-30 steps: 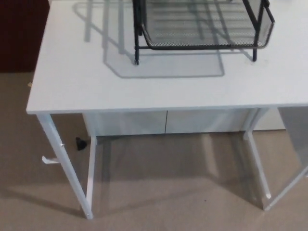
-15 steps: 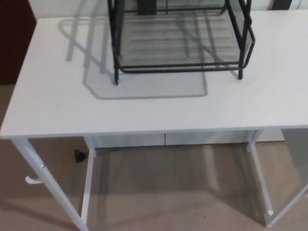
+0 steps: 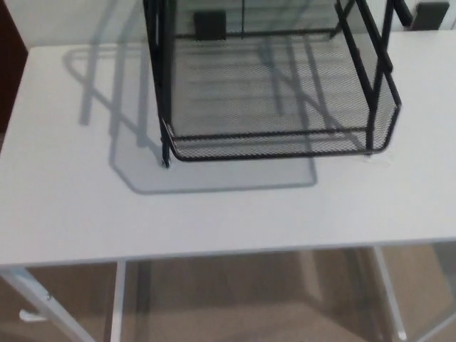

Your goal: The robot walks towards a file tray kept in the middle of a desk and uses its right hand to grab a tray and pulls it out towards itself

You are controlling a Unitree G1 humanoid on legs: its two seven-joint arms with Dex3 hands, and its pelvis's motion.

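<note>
A black wire-mesh file tray [image 3: 278,135] stands on the white counter [image 3: 71,214], filling the upper middle of the frame, its top cut off by the upper edge. Its lowest tray has a mesh floor and a low mesh front wall with rounded corners, running from left of centre to the right part of the frame. Upright black posts rise at its left front corner and near its right front corner. The rack's shadow [image 3: 128,153] falls on the counter to the left and just below the front wall. The counter's front edge crosses the lower part of the frame; beneath it, white legs [image 3: 117,303] and a beige floor [image 3: 242,299] show. Neither robot hand appears in the frame, so neither one's state can be told.
</note>
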